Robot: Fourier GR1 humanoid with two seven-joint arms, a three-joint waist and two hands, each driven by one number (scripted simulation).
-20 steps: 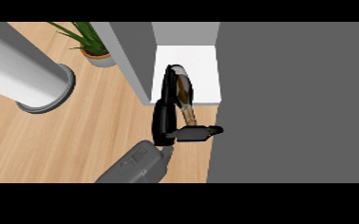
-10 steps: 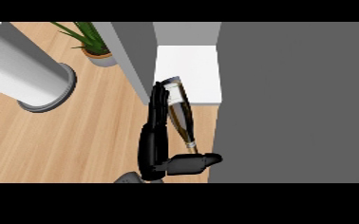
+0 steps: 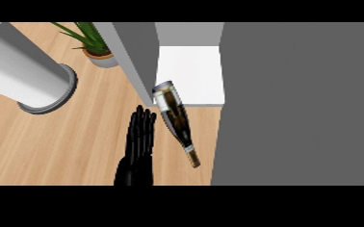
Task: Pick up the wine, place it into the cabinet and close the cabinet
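Beside the white cabinet shelf's front edge, dark glass wine bottle lies tilted, black hand alongside, fingers straight, released.

— What stands on the wooden counter?
— A potted plant sits near its far edge, green leaves spreading from a grey pot.
— Anything else?
— A large grey cylinder on a round base stands at the left edge.

Wine bottle: dark glass, lying tilted on the worktop, base at the white cabinet shelf's near edge, neck pointing near-right. Cabinet open, grey door on the right, broad face in view.
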